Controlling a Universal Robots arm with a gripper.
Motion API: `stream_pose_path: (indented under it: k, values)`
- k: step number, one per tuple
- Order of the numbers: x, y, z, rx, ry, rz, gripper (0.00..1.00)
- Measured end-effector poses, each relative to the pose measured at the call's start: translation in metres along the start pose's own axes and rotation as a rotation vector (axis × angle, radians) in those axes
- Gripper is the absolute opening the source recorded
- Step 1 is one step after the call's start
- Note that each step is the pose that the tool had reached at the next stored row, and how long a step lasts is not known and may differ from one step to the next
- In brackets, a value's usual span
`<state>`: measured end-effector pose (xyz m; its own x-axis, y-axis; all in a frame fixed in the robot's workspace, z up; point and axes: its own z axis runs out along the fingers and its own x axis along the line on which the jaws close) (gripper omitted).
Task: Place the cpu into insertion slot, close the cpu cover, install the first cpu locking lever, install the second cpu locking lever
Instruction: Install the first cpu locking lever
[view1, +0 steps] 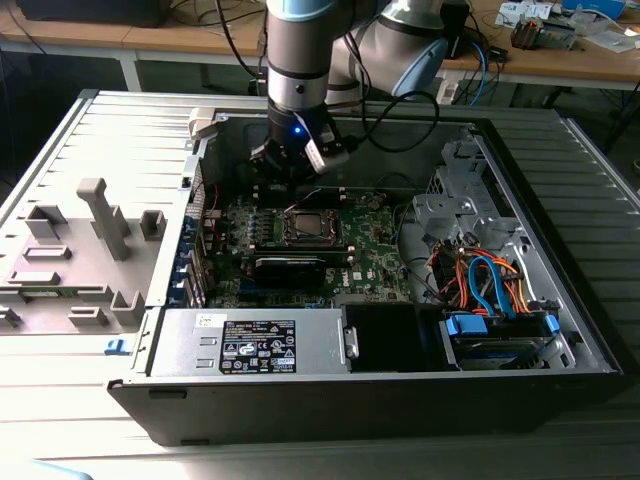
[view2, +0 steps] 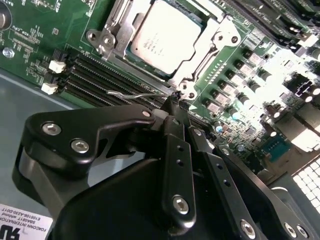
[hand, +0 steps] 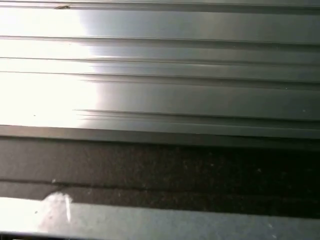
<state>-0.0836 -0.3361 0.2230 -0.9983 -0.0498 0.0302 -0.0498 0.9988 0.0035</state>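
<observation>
The cpu (view2: 167, 37) lies flat in the insertion slot (view2: 192, 75), its pale metal face up and square with the socket. The cpu cover (view2: 220, 40) is folded down around it, so the chip shows through the frame's window; that suggests seating and covering are done and the work now stands at the locking levers. In the exterior view the same socket (view1: 308, 226) sits near the middle of the green circuit board (view1: 375, 255).

Just beside the socket's nearer corner, a thin wire lever (view2: 132, 93) runs along the edge of the dark memory slots (view2: 95, 80). It looks unhooked and lies roughly level with the board. The pincer (view2: 176, 97) comes in low with its dark fingers (view2: 172, 112) drawn together, the tips right at the lever's end by a socket screw. Whether the tips pinch the wire or only press against it I cannot tell. A closed, narrow tip would suit nudging so slim a part in the tight space between socket and slots.

Farther out, the arm (view1: 297, 60) reaches down into the open computer case (view1: 560, 330), which lies on its side on a grey ribbed desk (view1: 110, 130). Bundled orange and blue cables (view1: 490, 280) sit well apart, toward the exterior view's right. The first wrist view looks across the ribbed grey surface (hand: 200, 95).
</observation>
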Motion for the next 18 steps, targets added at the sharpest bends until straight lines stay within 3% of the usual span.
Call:
stream_pose_path:
  k: [9,18]
  values:
    - [-0.0032,0.0020,0.0045,0.0019,0.0001,-0.014,0.11]
    - [-0.0178,0.0012,0.0093,0.0043,0.0003,-0.024,0.11]
